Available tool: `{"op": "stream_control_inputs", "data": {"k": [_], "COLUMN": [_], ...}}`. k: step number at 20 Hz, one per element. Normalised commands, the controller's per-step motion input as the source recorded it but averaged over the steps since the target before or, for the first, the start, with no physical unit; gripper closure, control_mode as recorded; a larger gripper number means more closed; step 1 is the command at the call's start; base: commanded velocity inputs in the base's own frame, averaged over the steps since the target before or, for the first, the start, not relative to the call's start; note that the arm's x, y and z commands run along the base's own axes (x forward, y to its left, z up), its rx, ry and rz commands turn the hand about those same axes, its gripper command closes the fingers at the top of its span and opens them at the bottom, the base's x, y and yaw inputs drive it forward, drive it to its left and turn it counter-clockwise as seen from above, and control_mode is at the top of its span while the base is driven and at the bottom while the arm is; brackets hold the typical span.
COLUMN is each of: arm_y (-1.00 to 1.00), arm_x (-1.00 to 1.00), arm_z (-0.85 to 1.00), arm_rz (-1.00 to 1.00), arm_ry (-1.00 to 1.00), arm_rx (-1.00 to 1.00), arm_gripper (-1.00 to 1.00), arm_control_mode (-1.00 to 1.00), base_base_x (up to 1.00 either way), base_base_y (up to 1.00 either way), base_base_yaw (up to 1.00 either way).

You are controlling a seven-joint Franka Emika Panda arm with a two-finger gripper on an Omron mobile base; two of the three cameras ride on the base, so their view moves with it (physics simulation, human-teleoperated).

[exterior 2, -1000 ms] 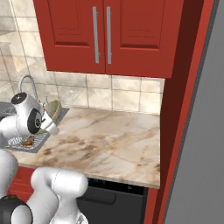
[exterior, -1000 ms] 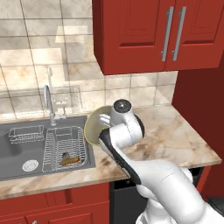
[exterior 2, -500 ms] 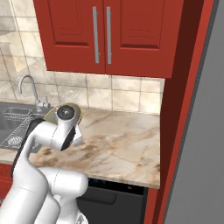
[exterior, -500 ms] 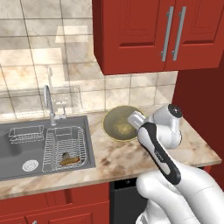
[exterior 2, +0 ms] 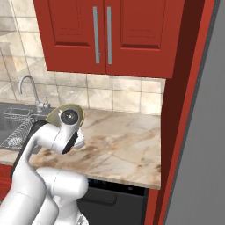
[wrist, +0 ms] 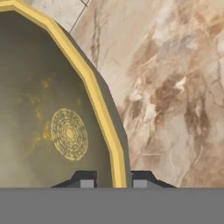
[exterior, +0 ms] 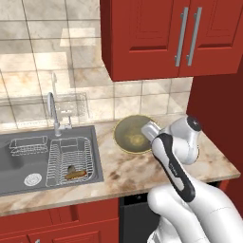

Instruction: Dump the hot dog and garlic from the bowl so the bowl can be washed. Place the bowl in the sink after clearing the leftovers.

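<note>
Bowl [exterior: 132, 135] empty, rim pinched; hot dog [exterior: 75, 173] in sink [exterior: 19, 166].

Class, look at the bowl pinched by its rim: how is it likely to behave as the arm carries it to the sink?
The bowl looks rigid, so it should keep its shape. The end effector grips just the thin rim at one edge, so the wide bowl may swing or tilt. It is empty and shallow, so probably light; its smooth rim might slip.

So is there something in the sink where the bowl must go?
Yes. A wire dish rack fills the sink's right part, with the hot dog in it. The bowl, gripped by the hand, must pass it to the left part.
</note>
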Motion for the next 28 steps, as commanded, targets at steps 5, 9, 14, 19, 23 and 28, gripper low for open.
{"op": "stream_control_inputs", "data": {"k": [5, 9, 14, 19, 23, 28], "arm_y": [0.00, 0.00, 0.00, 0.00, 0.00, 0.00], "arm_x": [-0.16, 0.00, 0.00, 0.00, 0.00, 0.00], "arm_z": [0.00, 0.00, 0.00, 0.00, 0.00, 0.00], "arm_rz": [0.00, 0.00, 0.00, 0.00, 0.00, 0.00], "arm_ry": [0.00, 0.00, 0.00, 0.00, 0.00, 0.00], "arm_rx": [0.05, 0.00, 0.00, 0.00, 0.00, 0.00], "arm_gripper": [1.00, 1.00, 1.00, 1.00, 1.00, 1.00], "arm_control_mode": [-1.00, 1.00, 1.00, 1.00, 1.00, 1.00], "base_base_x": [0.00, -0.80, -0.67, -0.18, 0.00, 0.07], "base_base_y": [0.00, 0.06, 0.47, 0.98, 1.00, 1.00], "base_base_yaw": [0.00, -0.01, -0.01, 0.00, 0.00, 0.00]}}
